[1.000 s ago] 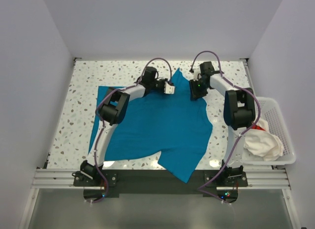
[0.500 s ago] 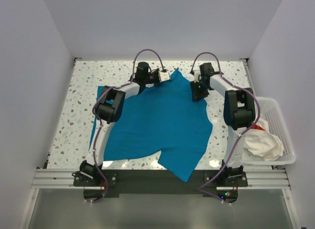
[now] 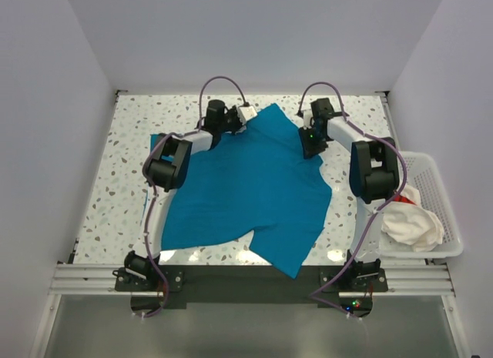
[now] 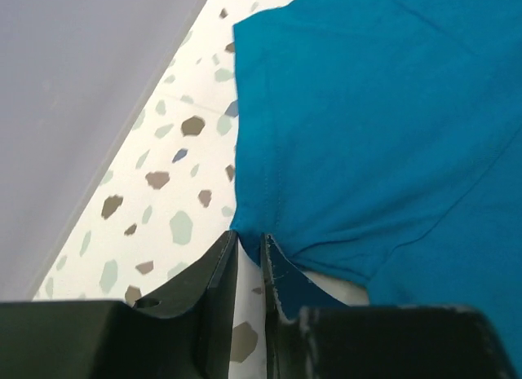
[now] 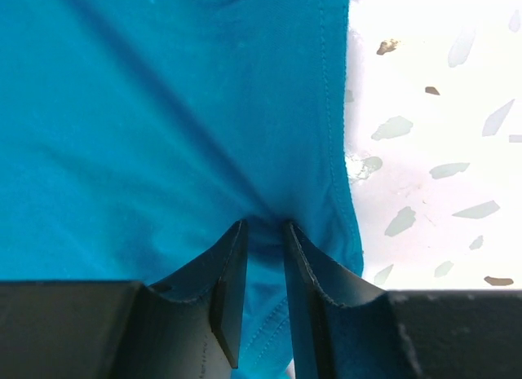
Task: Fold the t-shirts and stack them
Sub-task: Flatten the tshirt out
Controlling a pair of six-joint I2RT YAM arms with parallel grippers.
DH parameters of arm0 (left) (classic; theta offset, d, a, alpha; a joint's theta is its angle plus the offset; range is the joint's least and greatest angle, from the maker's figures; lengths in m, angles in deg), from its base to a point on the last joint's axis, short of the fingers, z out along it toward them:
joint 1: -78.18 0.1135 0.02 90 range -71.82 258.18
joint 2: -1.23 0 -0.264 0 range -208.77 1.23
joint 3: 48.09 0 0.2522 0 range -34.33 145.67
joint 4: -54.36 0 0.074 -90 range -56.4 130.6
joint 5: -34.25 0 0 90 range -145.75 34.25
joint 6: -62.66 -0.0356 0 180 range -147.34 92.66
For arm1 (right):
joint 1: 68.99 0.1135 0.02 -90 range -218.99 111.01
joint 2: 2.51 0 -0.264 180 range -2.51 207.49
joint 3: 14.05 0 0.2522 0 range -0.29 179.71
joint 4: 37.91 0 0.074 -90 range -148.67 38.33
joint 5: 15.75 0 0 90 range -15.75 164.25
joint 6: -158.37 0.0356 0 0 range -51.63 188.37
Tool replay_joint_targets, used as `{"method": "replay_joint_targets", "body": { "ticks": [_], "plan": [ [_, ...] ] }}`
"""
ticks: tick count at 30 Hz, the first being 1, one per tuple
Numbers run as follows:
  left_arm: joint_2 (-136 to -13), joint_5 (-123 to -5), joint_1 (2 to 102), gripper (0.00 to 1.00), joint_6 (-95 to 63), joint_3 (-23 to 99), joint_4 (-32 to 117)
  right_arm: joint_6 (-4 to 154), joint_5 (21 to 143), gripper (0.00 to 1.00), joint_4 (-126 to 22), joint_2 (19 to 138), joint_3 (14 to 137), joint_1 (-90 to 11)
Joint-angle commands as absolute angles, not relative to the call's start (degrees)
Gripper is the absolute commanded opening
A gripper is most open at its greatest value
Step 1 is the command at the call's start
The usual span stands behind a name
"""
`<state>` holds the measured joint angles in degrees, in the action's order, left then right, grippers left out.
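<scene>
The teal-blue t-shirt [image 3: 246, 189] lies spread on the speckled table, one corner hanging over the near edge. My left gripper [image 3: 246, 118] is at the middle of the shirt's back edge. In the left wrist view it [image 4: 249, 242] is shut on the hem of the shirt [image 4: 367, 126]. My right gripper [image 3: 310, 141] is at the shirt's far right edge. In the right wrist view it [image 5: 263, 232] is part open around a fold of the shirt [image 5: 179, 126]. The white t-shirt with red marks [image 3: 412, 219] lies crumpled in the basket.
The white mesh basket [image 3: 435, 169] stands at the right edge of the table. Bare speckled tabletop [image 3: 123, 165] shows to the left of the shirt and along the back wall. The arm bases sit on the rail [image 3: 246, 277] at the near edge.
My left gripper has moved left and toward the back wall with the shirt's edge, pulling the cloth wider and flatter. My right gripper has stayed almost in place.
</scene>
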<state>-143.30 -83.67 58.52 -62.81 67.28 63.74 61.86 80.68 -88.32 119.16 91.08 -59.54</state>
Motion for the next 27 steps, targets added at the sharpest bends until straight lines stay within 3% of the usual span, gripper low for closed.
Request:
{"method": "replay_joint_targets", "body": {
  "ticks": [1,4,5,6,8,15,23,27],
  "plan": [
    [-139.7,-76.9,61.3,0.22,-54.4,68.6,67.0,60.5,75.9,0.28,-92.1,119.0,90.9,-59.5],
    [-139.9,-73.4,62.0,0.24,-51.1,69.9,66.0,60.1,76.4,0.29,-92.9,119.0,90.5,-59.5],
    [-139.7,-72.5,62.1,0.30,-50.5,70.0,66.1,60.0,76.8,0.29,-92.9,119.0,90.8,-59.5],
    [-139.5,-72.8,62.4,0.43,-49.0,70.0,65.9,60.0,77.1,0.30,-92.7,119.0,91.2,-59.5],
    [-138.0,-73.3,63.1,0.51,-47.1,70.3,65.0,59.8,77.1,0.31,-92.5,119.6,93.4,-59.5],
    [-133.3,-82.0,69.8,0.70,-41.1,78.8,37.1,56.3,72.2,0.32,-94.2,127.5,103.8,-61.1],
    [-125.0,-87.1,80.8,0.72,-45.4,77.5,9.9,52.6,77.0,0.41,-101.4,131.9,118.0,-62.1],
    [-123.5,-84.1,86.0,0.66,-47.5,76.5,1.4,51.3,83.4,0.53,-101.2,129.2,120.5,-62.1]
  ]
}}
